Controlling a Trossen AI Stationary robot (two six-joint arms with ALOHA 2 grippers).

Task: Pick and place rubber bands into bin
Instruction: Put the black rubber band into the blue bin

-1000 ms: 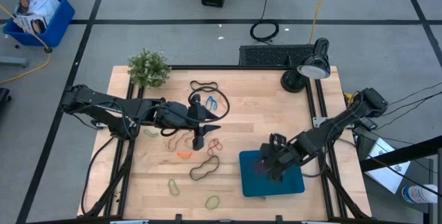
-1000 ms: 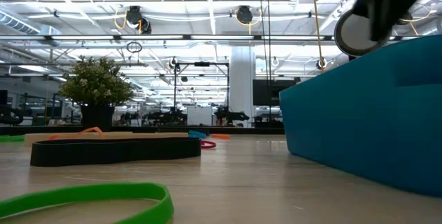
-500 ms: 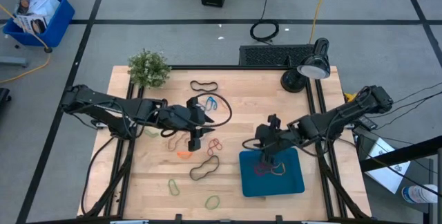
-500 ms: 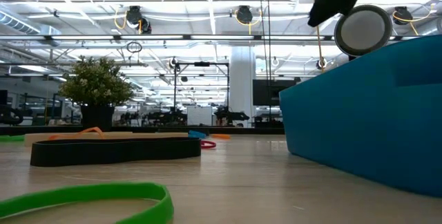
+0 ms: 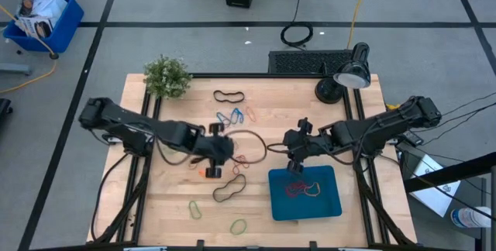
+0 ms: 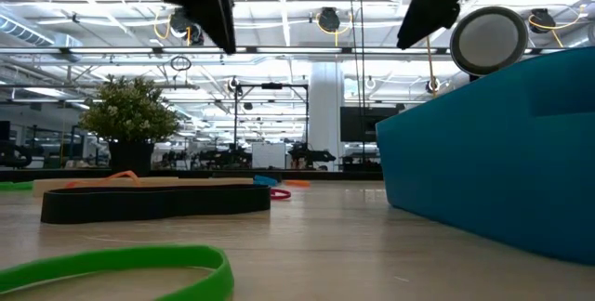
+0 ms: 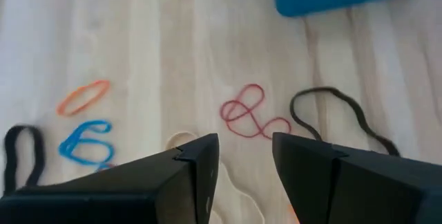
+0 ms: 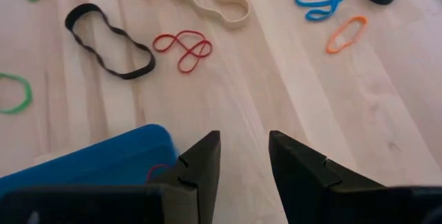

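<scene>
Overhead, a pale wooden table [image 5: 333, 127] strewn with thin, floppy rubber bands [image 5: 229, 191]: black, red, blue, orange, green and tan loops, mostly left of centre. Near the front right, a flat teal bin [image 5: 329, 207] with rounded corners, holding red loops. Left gripper [image 5: 219, 149] high over the middle bands, nothing in it; right gripper [image 5: 294, 156] just behind the bin's far edge, empty too. At the back, a small leafy plant [image 5: 167, 76] and a black desk lamp [image 5: 347, 77].

Low down, a flat black band [image 6: 153, 202] and a glossy green one [image 6: 112, 268] in front, the bin's smooth teal wall on the right.

From the left wrist, 2 dark fingers [image 7: 197, 172] parted by a narrow gap above a red twisted band [image 7: 250, 113].

From the right wrist, fingers [image 8: 204, 165] likewise narrowly apart, holding nothing, beside the bin's corner.
</scene>
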